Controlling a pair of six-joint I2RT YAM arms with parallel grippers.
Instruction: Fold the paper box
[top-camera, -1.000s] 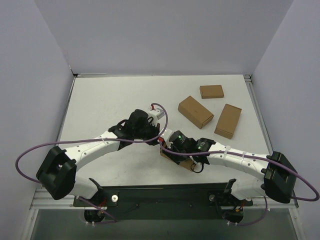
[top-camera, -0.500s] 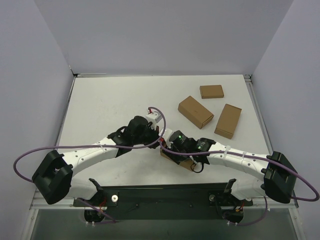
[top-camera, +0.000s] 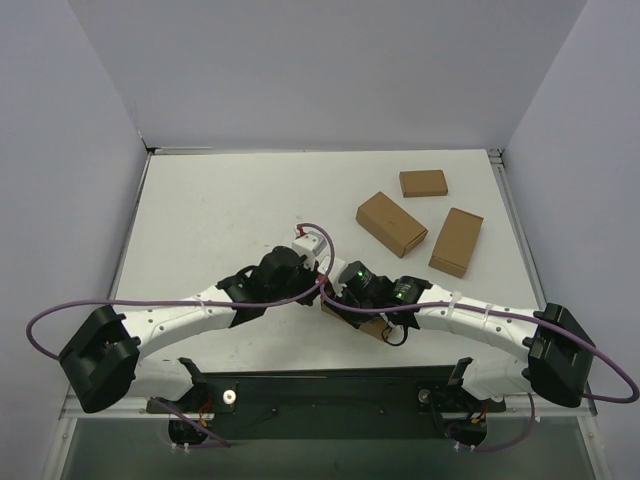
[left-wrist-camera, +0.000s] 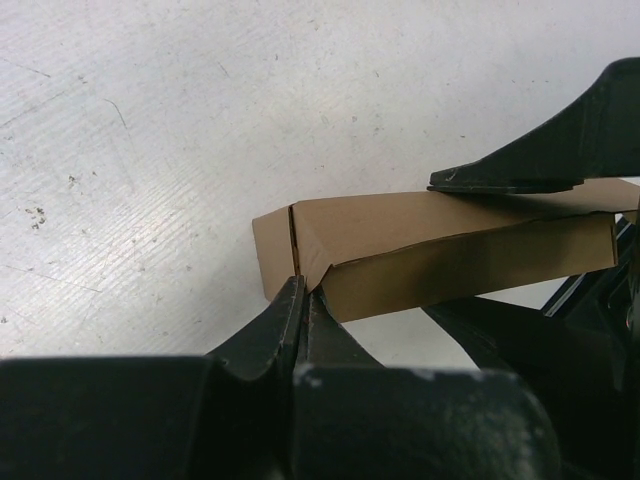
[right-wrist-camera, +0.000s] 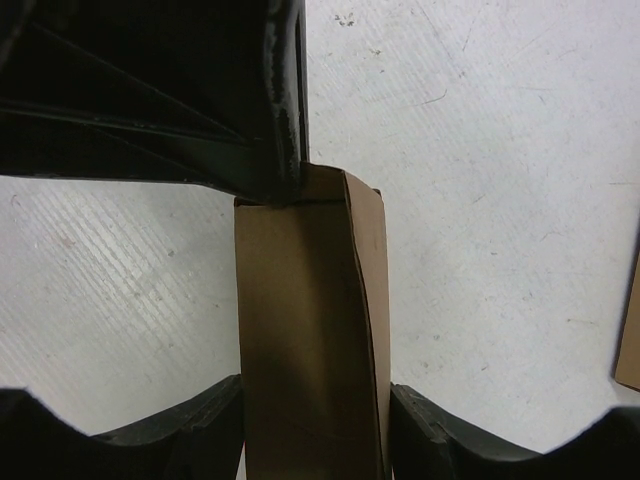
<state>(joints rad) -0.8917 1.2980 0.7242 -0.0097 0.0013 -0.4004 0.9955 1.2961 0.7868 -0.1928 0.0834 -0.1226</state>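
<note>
table (top-camera: 200, 210): white, three small boxes (top-camera: 391, 222) off at 2 o'clock | paper box (top-camera: 372, 327): held up off the table, roughly 5 o'clock from table center | right fingers (right-wrist-camera: 200, 425): clamped on its long sides | left fingers (left-wrist-camera: 275, 325): squeezed together, tips touching its 10 o'clock end

The left arm (top-camera: 190, 312) and right arm (top-camera: 470, 318) have white link shells, black joints and bulky black shoulder blocks (top-camera: 98, 358). A purple cable (top-camera: 60, 310) loops off each. Green lights (top-camera: 352, 270) glow on the right wrist. The left wrist carries a white block (top-camera: 308, 243), possibly a camera. The left gripper (left-wrist-camera: 298, 295) and right gripper (right-wrist-camera: 315, 420) are matte black, with lightly scuffed, tapering fingers (left-wrist-camera: 265, 335).
</note>
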